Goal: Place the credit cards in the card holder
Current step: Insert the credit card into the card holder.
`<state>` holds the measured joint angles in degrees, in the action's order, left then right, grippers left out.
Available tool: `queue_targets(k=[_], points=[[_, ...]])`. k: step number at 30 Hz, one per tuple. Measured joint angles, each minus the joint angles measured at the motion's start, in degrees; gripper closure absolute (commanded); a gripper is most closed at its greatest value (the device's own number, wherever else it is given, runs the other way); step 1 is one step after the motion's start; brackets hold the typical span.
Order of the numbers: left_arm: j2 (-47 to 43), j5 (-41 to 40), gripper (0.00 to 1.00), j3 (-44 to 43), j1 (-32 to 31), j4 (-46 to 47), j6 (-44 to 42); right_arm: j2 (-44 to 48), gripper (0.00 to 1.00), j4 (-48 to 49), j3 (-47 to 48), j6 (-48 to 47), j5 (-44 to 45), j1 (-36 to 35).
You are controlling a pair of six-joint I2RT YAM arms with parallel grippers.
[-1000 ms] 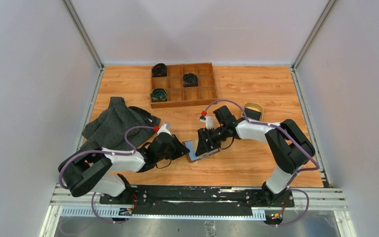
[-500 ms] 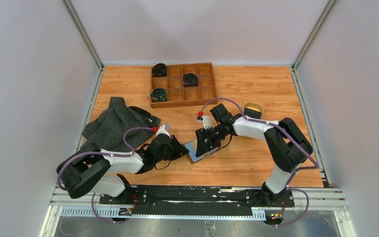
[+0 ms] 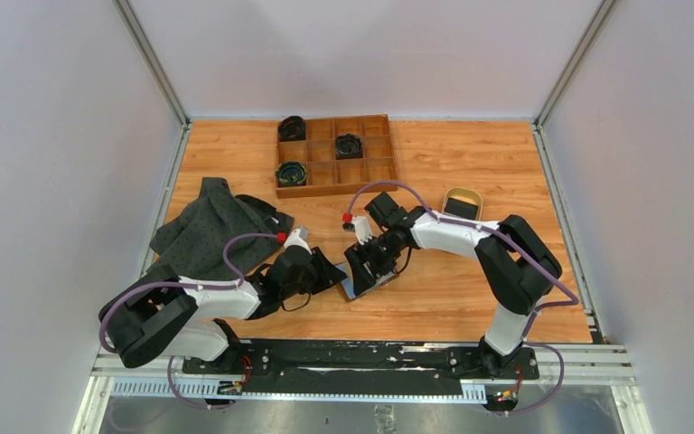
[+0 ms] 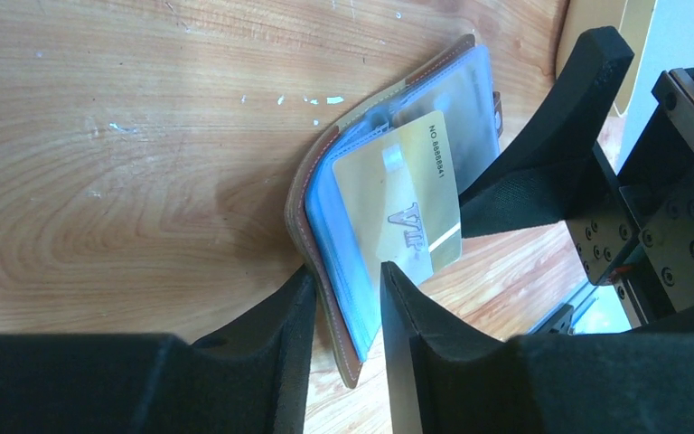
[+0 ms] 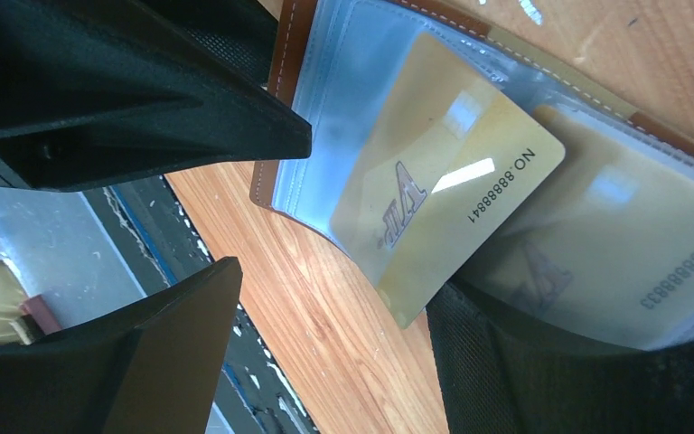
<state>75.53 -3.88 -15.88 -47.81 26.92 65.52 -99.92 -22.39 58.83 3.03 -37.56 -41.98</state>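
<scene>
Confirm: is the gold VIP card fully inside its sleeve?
No, the gold VIP card has its numbered end outside the clear sleeve of the card holder.

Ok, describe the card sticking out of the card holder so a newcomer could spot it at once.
Near the front middle of the wooden table is the open brown card holder with clear blue sleeves. The gold card pokes partway out of one sleeve. It is glossy, stamped VIP, its outer end bare, unlike the second card sitting behind plastic.
</scene>
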Motion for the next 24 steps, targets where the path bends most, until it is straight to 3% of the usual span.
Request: queue_targets(k=[11,24], points=[[-1.14,0.33,0.60,0.81,0.11,0.00,-0.17,0.04,0.21,-2.99,1.73,-4.42,4.52,-2.38],[-2.21,0.85,0.60,0.83,0.39,0.00,-0.81,-0.81,0.17,-7.04,3.26,-10.19,1.53,0.20]])
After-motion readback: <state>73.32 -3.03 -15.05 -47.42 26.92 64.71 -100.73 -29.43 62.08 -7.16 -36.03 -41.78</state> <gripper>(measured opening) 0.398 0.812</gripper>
